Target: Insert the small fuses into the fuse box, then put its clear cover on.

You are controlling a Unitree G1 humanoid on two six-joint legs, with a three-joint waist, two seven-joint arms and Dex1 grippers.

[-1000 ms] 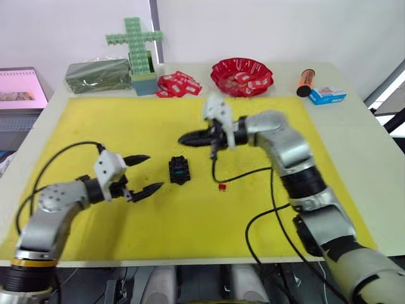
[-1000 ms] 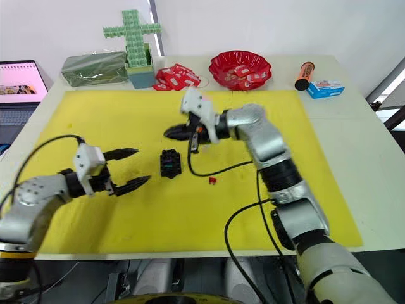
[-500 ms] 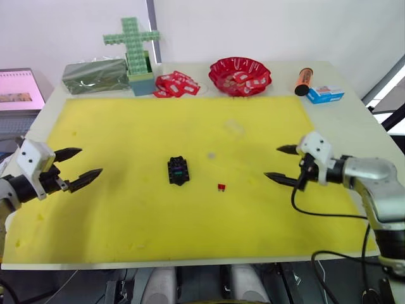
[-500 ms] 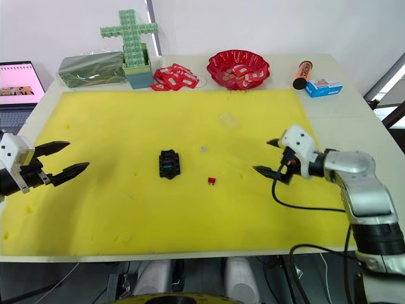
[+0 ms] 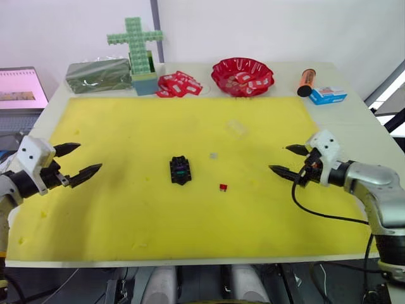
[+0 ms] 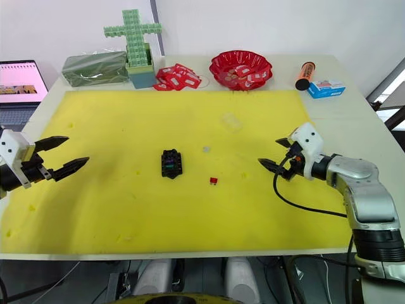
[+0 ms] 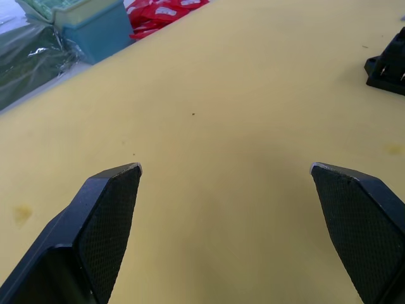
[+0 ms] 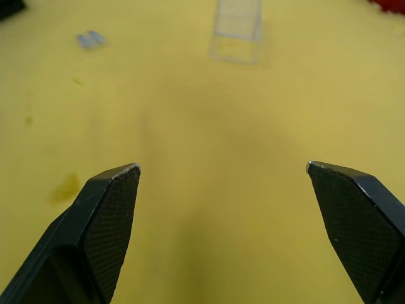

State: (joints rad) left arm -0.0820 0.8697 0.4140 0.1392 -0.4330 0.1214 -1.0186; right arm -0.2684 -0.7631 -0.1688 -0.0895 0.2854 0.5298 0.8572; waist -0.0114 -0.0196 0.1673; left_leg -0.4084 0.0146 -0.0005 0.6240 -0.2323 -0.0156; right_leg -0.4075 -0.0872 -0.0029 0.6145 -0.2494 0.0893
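The black fuse box (image 5: 180, 170) lies mid-mat on the yellow mat (image 5: 126, 215), with green and purplish bits showing in its slots. A red fuse (image 5: 223, 187) lies just to its right and nearer me, and a pale fuse (image 5: 214, 155) lies to its right, slightly farther back. The clear cover (image 5: 236, 127) rests on the mat farther back and right. My left gripper (image 5: 88, 157) is open and empty near the mat's left edge. My right gripper (image 5: 279, 158) is open and empty toward the mat's right side. The right wrist view shows the clear cover (image 8: 237, 28) and pale fuse (image 8: 90, 39) ahead.
Along the table's back stand a green wrapped pack (image 5: 98, 75), a green block cross on a teal box (image 5: 140, 57), red-white packets (image 5: 179, 84), a red bowl (image 5: 242, 75), an orange tube (image 5: 305, 82) and a blue box (image 5: 327, 95). A laptop (image 5: 22, 92) sits left.
A second ago both grippers hung close around the fuse box, the right one shut. Both arms have drawn back to the mat's sides and the right gripper has opened.
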